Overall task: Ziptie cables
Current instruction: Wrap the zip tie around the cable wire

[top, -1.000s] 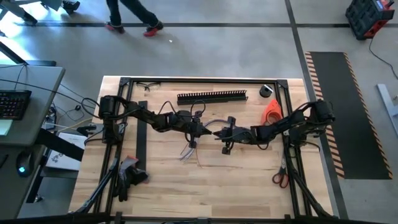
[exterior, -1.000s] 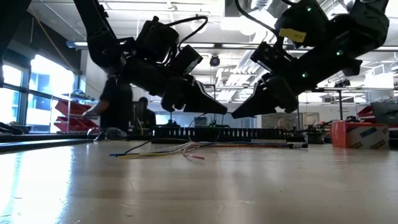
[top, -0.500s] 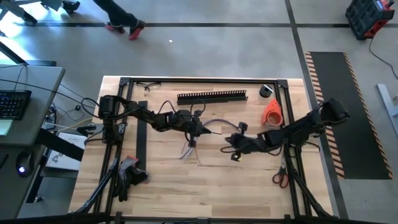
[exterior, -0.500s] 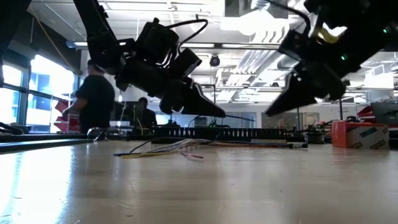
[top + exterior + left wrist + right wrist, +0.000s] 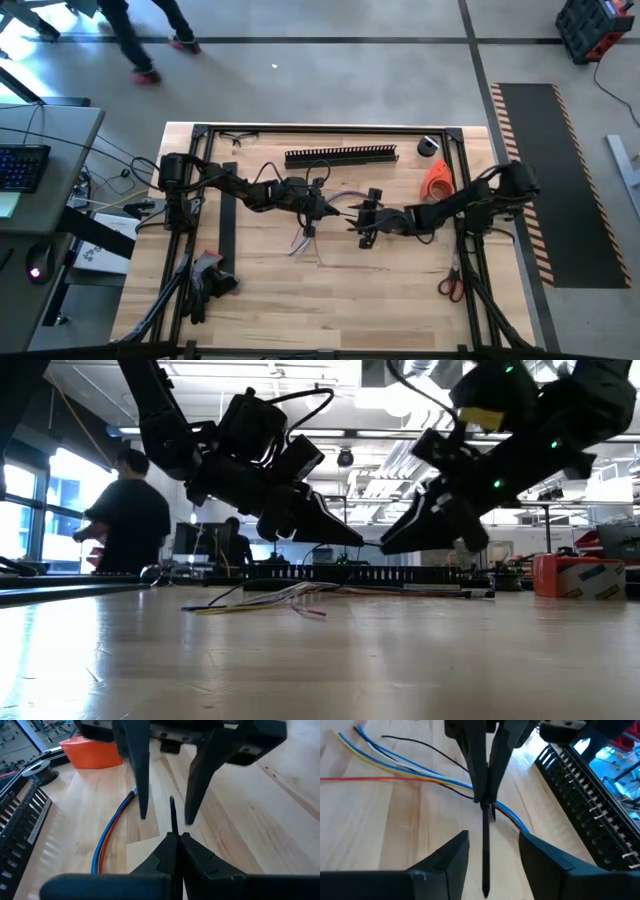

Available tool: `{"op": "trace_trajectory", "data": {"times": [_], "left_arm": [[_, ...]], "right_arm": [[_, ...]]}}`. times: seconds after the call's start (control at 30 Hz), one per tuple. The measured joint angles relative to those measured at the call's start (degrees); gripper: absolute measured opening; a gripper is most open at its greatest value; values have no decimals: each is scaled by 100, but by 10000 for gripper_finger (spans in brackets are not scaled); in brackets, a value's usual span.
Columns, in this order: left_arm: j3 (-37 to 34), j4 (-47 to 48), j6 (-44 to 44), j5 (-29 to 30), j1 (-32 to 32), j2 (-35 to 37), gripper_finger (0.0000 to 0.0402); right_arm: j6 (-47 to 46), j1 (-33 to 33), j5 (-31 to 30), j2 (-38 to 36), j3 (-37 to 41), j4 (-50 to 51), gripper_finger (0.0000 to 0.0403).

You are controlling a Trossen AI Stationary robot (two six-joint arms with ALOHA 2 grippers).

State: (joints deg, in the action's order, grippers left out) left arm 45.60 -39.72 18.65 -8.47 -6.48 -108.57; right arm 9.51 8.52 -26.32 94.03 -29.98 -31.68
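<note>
Mid-table, both arms meet nose to nose above the wood. The left gripper [image 5: 175, 840] is pinched tight on a thin dark strand [image 5: 485, 850], prob. the ziptie, which pokes straight out from its tips. The right gripper [image 5: 490, 845] faces it w/ fingers parted, the strand running through the gap betw. them; it has hold of nothing that we can see.

The cables [image 5: 415, 772] lie loose on the table [image 5: 400, 290] below and just beside the grippers: blue, yellow, red and a black one in the right wrist view, fanned out at one end and drawn closer together where they pass under the left gripper. In the low view they rest flat on the wood, near the black slotted strip [image 5: 341, 156].

We judge the wires light, limp and slippery; they'd splay or slide apart if lifted by one end. Best hold looks to be mid-bunch, where they already run side by side, w/ a gentle pinch round all of them. The strand looks stiffer and springy, so take it close to the tip.
</note>
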Motion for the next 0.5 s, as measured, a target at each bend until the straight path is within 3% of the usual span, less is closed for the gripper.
{"op": "trace_trajectory", "data": {"times": [0.5], "left_arm": [[0,-53,-96,24,17,0,2]], "right_arm": [[211,-143,384,170,0,-262,6]]}}
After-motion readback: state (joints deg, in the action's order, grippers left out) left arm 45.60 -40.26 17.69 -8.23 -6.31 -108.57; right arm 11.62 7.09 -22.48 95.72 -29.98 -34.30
